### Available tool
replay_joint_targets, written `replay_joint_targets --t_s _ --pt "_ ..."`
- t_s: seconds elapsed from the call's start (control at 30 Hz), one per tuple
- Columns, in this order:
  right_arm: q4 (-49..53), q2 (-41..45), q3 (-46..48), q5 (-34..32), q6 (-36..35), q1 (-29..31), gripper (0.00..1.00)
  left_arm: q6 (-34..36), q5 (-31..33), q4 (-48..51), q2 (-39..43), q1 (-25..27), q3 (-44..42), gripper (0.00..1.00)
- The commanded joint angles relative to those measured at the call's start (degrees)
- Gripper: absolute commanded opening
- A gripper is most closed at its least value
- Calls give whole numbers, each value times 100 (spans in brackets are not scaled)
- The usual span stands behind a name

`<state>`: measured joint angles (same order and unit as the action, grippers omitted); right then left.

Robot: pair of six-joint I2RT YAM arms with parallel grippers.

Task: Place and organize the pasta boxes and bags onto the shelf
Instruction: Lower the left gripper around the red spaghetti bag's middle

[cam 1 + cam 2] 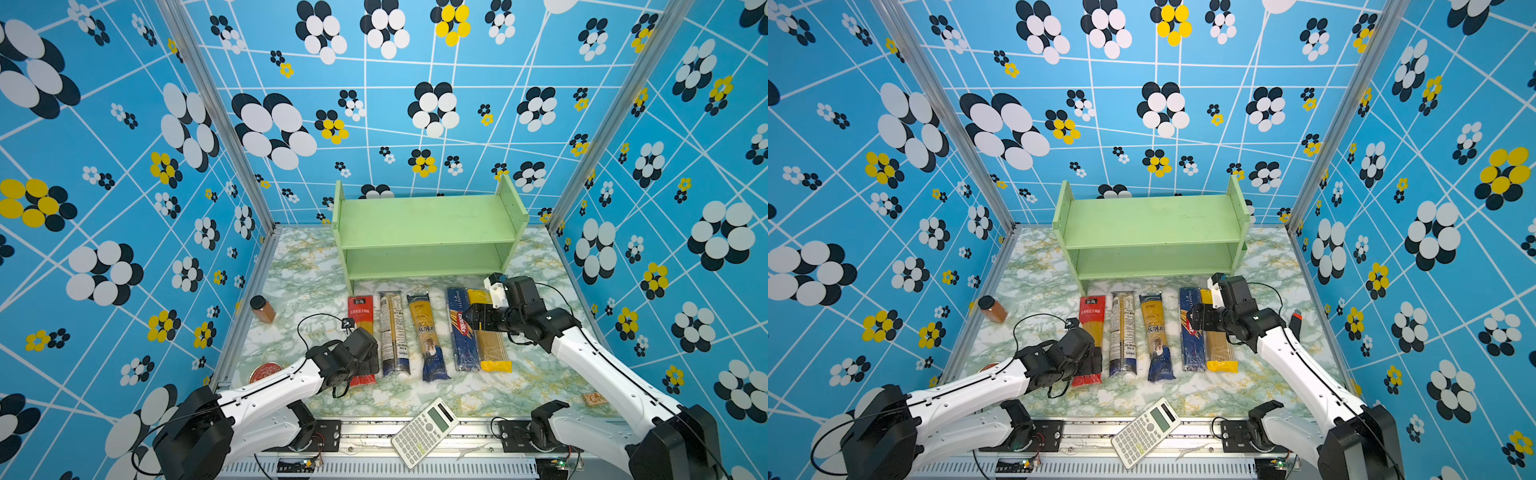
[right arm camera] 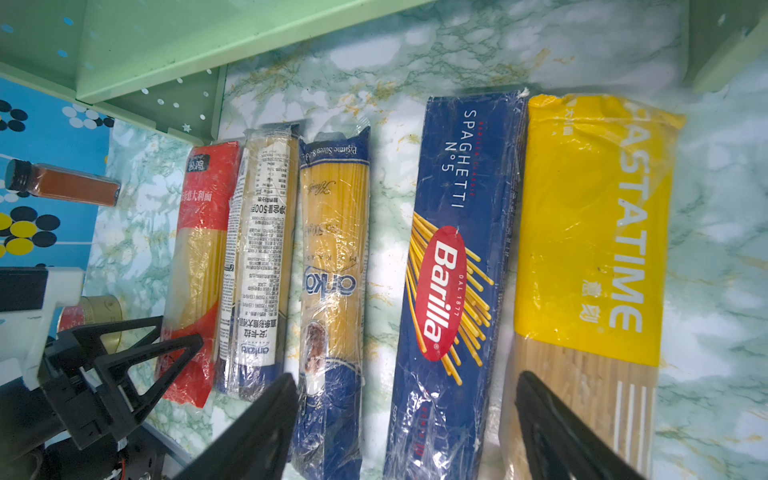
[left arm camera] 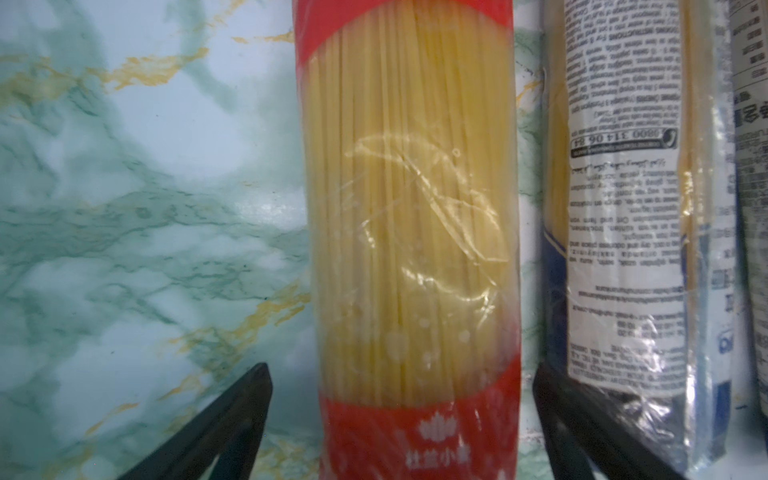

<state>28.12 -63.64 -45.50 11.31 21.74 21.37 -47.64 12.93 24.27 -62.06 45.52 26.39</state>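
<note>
So far nothing is shelved. Left gripper (image 3: 401, 368) spread, red bag (image 3: 409, 208) between its fingers (image 3: 232, 415), unpinched. Right gripper (image 2: 405, 376) spread above the Barilla box (image 2: 457, 249). All five packs (image 1: 428, 336) lie on the desk (image 1: 299, 270); the shelf (image 1: 424, 220) stands empty beyond both grippers. Five placements remain.

5 pasta packs (image 1: 1156, 332) in a row, green shelf (image 1: 1150, 220) behind

The leftmost bag (image 3: 411, 232) lies lengthwise between the left jaws; the second bag (image 3: 623, 232) lies just outside one jaw. The Barilla box (image 2: 453, 266) lies between the right jaws, the Pastatime bag (image 2: 590, 232) just beside it, under one jaw. The shelf (image 1: 424, 220) stands beyond the jaws.
</note>
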Motion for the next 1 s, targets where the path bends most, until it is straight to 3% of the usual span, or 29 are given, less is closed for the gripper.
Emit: replay_joint_targets --t_s 0.0,0.3,0.57,0.97 --pt "-29 -46 -40 -60 37 61 84 -105 140 -86 -86 57 -96 98" --pt "-81 -96 -26 -49 40 65 85 -132 80 -359 -513 60 -28 95" --pt "-104 -93 6 -67 20 70 86 -216 42 -495 -980 61 67 99" --pt "-163 -124 41 -76 -3 70 86 -379 285 -28 -890 61 38 99"
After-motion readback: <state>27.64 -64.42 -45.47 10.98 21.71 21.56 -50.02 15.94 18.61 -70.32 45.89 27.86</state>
